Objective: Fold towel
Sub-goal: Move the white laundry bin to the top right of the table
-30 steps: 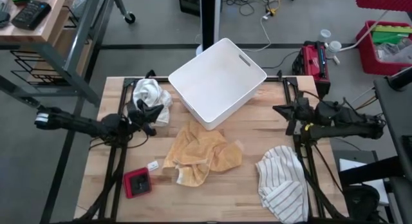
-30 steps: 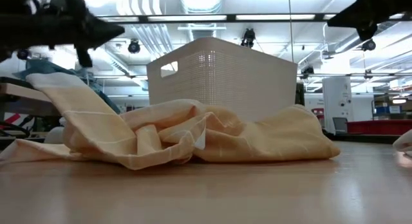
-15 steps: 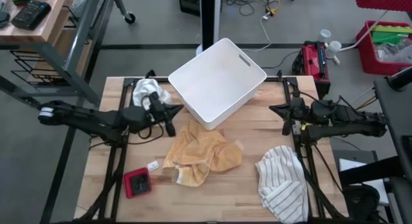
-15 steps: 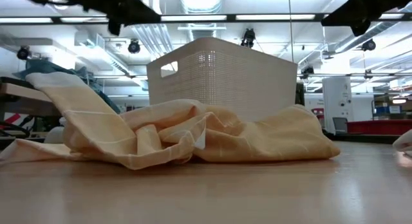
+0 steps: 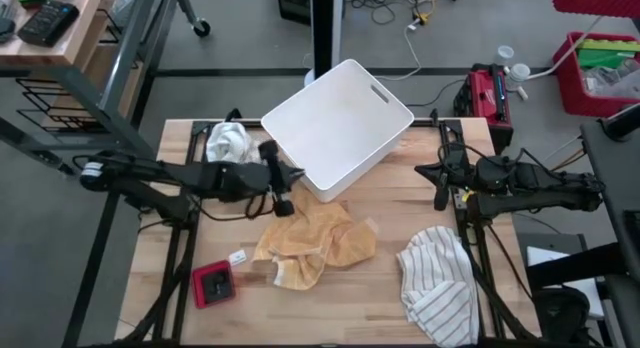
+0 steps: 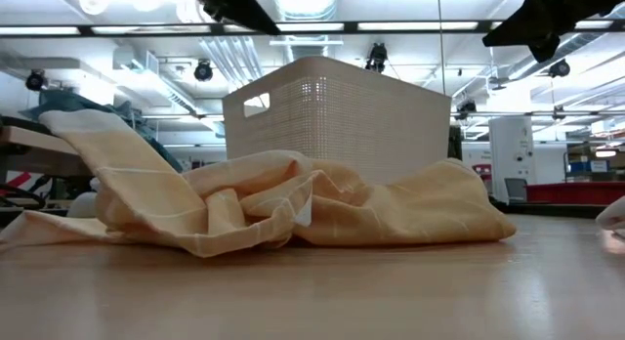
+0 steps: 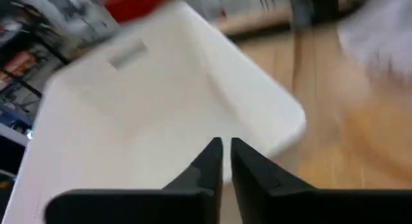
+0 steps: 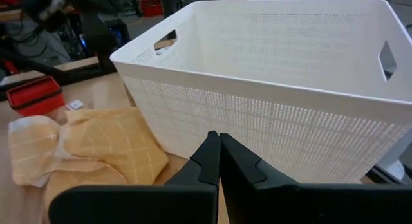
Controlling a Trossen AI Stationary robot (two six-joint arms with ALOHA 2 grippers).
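Where wooden table [image 5: 400, 203] lies, workshop.

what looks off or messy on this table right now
The white basket sits skewed to the table edges. The yellow towel lies crumpled in a heap beside it, not flat. A striped towel is bunched at the table's right front corner, and a white cloth is wadded at the back left.

The yellow towel [image 5: 313, 238] with thin pale checks lies crumpled and unfolded in the middle of the desk [image 5: 400, 203], bunched into loose ridges. Its far edge sits just near the white basket [image 5: 338, 126], and one corner trails toward the near left.
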